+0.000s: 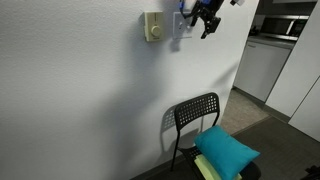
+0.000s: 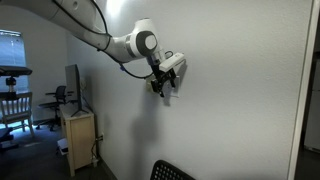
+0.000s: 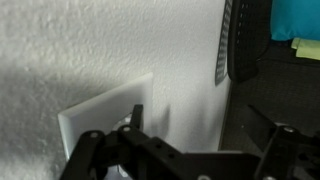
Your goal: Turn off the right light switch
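The right light switch is a white glossy wall plate next to a cream-yellow plate with a round knob. My gripper is up against the wall at the switch plate's far edge and covers part of it. In an exterior view the gripper hides only part of the switch. In the wrist view the white plate fills the lower left, very close. The dark fingers of the gripper stand wide apart, open and empty, with one fingertip right at the plate's toggles.
A black metal chair stands against the wall below the switches, with a teal cushion on its seat. The chair back also shows in the wrist view. A wooden cabinet stands along the wall.
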You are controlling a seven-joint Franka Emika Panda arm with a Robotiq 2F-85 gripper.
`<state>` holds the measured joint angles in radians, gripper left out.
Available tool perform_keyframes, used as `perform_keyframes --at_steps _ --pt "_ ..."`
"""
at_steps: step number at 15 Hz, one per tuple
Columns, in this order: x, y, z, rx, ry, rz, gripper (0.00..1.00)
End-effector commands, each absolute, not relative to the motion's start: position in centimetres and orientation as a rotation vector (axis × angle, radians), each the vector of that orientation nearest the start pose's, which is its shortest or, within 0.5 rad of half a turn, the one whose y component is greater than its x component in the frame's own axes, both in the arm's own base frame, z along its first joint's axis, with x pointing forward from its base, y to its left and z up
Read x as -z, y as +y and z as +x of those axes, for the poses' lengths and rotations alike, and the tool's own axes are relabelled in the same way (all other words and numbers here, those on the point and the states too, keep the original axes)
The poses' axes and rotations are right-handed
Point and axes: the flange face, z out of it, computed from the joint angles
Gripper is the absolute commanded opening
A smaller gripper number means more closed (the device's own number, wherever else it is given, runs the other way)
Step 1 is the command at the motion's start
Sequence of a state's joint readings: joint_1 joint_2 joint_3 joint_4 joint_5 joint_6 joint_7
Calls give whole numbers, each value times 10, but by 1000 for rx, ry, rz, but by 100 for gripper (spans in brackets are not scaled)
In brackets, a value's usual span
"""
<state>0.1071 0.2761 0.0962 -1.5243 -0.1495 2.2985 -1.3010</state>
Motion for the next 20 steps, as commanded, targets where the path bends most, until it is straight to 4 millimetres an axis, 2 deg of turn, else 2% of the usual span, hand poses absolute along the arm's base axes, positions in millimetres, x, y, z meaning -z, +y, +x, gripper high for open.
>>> perform_keyframes --at_steps 1,4,9,20 --pt "-566 131 646 583 -2438 -2470 100" --pt "-573 136 631 592 -2431 -2490 100" --pt "-571 132 614 567 -2315 -2562 100" --pt "-564 131 603 543 -2261 -2595 100"
